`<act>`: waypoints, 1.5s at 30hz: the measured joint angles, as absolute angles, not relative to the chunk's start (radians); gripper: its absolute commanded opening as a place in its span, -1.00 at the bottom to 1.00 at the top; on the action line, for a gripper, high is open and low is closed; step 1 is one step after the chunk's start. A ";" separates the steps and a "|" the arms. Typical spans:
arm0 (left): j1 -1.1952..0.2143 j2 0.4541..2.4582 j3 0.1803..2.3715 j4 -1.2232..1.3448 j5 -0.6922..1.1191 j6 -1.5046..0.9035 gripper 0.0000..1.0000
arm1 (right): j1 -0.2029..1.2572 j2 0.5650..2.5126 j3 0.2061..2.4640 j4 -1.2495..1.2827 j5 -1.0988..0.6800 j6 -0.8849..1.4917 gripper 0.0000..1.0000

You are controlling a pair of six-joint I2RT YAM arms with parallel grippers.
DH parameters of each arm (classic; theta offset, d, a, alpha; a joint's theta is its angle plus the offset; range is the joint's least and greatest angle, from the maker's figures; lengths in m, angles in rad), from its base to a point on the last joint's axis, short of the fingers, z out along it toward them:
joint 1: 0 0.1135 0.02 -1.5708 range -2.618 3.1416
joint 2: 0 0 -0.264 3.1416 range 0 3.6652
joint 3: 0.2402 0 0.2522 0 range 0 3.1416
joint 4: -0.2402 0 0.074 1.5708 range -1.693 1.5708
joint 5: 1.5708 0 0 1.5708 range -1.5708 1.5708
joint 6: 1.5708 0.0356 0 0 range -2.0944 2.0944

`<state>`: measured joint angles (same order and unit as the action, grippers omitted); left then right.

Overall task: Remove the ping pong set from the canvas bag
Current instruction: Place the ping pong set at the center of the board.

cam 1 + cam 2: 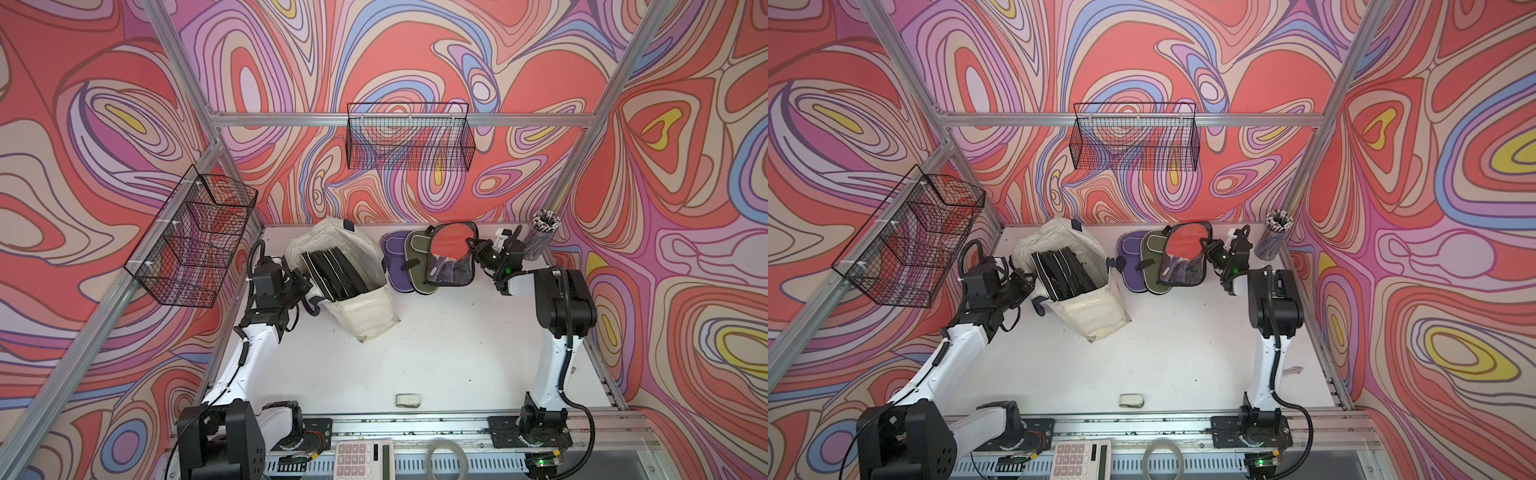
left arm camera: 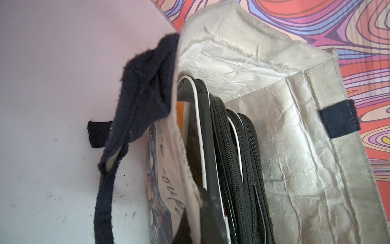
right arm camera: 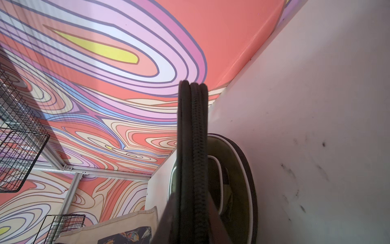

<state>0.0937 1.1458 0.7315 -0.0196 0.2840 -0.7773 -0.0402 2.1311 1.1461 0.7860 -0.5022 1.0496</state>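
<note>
Concurrently, the left gripper [image 1: 305,286], forearm low beside the cream canvas bag [image 1: 361,316], clamped its rim; the right gripper [image 1: 471,245], arm outstretched beyond the bag, pinched the clear-cased red ping pong set [image 1: 453,241].

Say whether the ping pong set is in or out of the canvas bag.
Out: the right gripper holds the ping pong set over the slippers, beside the canvas bag.
</note>
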 measured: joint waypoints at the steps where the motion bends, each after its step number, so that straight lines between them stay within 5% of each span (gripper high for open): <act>1: 0.094 1.146 0.732 -0.020 0.284 -0.777 -1.00 | -0.040 2.132 1.146 0.785 -0.502 1.045 -1.00; 4: 0.094 1.146 0.736 -0.030 0.283 -0.776 -1.00 | -0.042 2.138 1.147 0.781 -0.501 1.036 -0.93; 14: 0.094 1.146 0.746 -0.045 0.284 -0.772 -1.00 | -0.047 2.161 1.162 0.723 -0.480 0.982 -0.15; 30: 0.094 1.146 0.746 -0.048 0.284 -0.770 -1.00 | -0.047 2.177 1.181 0.596 -0.439 0.893 0.62; 32: 0.094 1.146 0.746 -0.048 0.284 -0.770 -1.00 | -0.047 2.177 1.193 0.573 -0.430 0.876 0.90; 45: 0.094 1.146 0.746 -0.048 0.287 -0.770 -1.00 | -0.028 2.094 1.194 0.407 -0.243 0.751 0.96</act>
